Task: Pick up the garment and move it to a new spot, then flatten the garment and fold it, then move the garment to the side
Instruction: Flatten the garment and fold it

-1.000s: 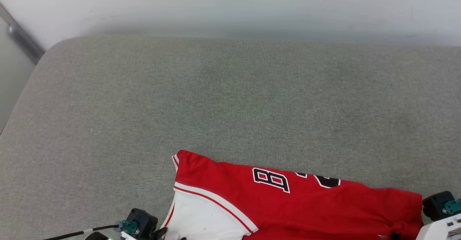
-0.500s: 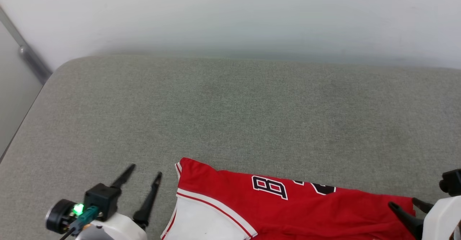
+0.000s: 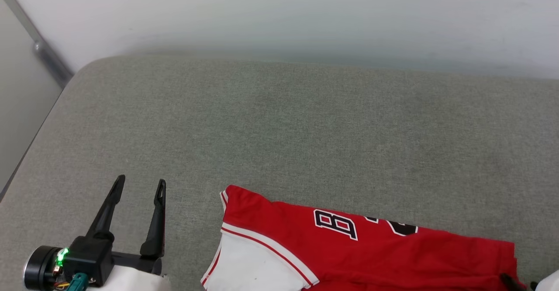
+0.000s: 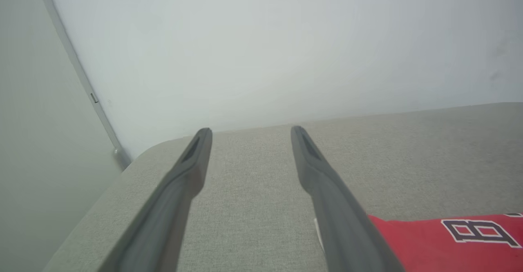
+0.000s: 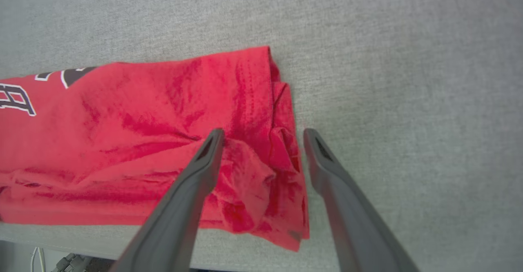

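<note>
The garment [image 3: 371, 256] lay in a long band along the near edge of the grey cushion [image 3: 279, 129]. It was doubled over so that its black-and-white print ran off the fold, with a white sleeve [image 3: 253, 265] at the robot's left end and a rumpled red corner at the right. One fold appeared made. Smoothing the bunched corner, any further folds and the move to the side seemed left to do. The left hand [image 3: 140, 180] hung wide and empty near the sleeve end, apart from the cloth. The right hand [image 5: 263, 133], equally wide and holding nothing, hovered over the creased corner, one finger above the cloth and the other above the cushion. Beyond stretched bare cushion up to a pale wall [image 3: 279, 15], and nothing seen blocked the way.
</note>
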Motion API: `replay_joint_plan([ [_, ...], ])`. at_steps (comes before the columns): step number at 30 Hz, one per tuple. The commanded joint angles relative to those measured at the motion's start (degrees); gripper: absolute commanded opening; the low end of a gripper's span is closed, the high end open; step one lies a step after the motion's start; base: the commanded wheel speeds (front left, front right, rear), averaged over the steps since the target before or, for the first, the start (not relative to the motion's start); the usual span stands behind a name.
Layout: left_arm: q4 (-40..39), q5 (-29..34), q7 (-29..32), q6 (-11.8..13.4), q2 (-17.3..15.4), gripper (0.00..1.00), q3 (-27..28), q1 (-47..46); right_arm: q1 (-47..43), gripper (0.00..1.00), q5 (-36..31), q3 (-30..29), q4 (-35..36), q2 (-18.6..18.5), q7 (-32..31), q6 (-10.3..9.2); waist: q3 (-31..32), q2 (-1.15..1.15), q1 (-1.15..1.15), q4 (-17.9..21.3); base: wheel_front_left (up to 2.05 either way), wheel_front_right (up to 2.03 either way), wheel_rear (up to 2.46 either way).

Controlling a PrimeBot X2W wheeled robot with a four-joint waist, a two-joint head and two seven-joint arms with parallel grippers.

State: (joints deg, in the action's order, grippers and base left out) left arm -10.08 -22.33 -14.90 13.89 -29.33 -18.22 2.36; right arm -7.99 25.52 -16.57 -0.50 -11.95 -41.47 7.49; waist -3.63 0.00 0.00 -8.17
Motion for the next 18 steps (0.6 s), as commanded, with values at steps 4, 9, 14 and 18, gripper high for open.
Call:
replay_joint_plan([
  [4,-0.69,4.28,-0.4,-4.61,4.22,1.0,4.96,2.86,-1.09,1.0,-2.05,-3.19,-2.53,3.03,0.36,0.0,-0.89,0.0,0.0,-0.77,0.0,0.0,0.0],
  [9,0.3,7.54,-0.41,-9.48,8.45,1.0,9.08,4.03,-0.59,1.0,-1.72,-4.52,-6.18,4.9,0.99,-0.01,-1.61,0.0,0.0,-1.33,0.0,0.0,0.0],
  [14,1.25,9.88,-0.41,-13.52,11.69,1.0,12.22,3.7,0.03,1.0,0.32,-1.23,-9.41,5.84,1.99,0.08,-2.38,0.0,0.0,-1.66,0.0,0.0,0.0],
  [18,1.97,11.41,-0.41,-16.06,13.66,1.0,14.4,3.17,0.54,1.0,1.54,1.7,-11.73,6.43,2.95,0.16,-2.94,0.0,0.0,-1.78,0.0,0.0,0.0],
])
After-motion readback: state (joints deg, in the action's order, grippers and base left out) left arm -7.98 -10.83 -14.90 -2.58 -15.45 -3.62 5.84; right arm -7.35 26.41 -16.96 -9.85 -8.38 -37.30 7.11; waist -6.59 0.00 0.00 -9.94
